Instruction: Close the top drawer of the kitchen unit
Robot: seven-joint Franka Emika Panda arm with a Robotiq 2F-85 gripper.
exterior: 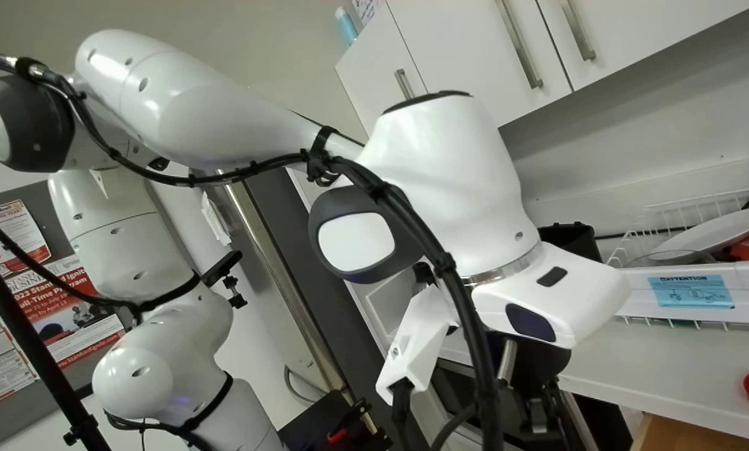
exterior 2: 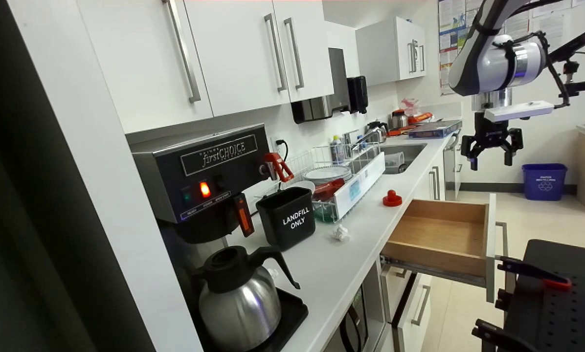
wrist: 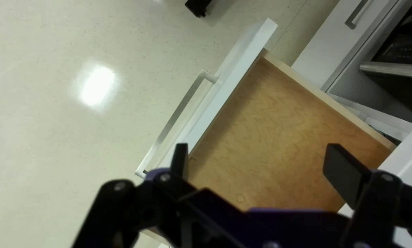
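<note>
The kitchen unit's white countertop (exterior 2: 317, 274) shows in both exterior views (exterior: 681, 376). Its top drawer (exterior 2: 491, 254) is pulled far out, with a bare wooden inside and a silver bar handle (exterior 2: 505, 239). In the wrist view the drawer (wrist: 271, 113) is seen from above, with its white front and handle (wrist: 176, 119) on the left. A corner of its wood (exterior: 672, 435) shows in an exterior view. My gripper (exterior 2: 491, 160) is open, points down and is empty, above the drawer and apart from it. In the wrist view its fingers (wrist: 257, 155) are wide apart over the drawer.
A black perforated table (exterior 2: 561, 303) with clamps stands close to the drawer front. A red object (exterior 2: 392, 199), a dish rack (exterior 2: 356, 188), a black bin (exterior 2: 292, 222) and a carafe (exterior 2: 241, 308) are on the countertop. A lower drawer front (exterior 2: 415, 313) is below.
</note>
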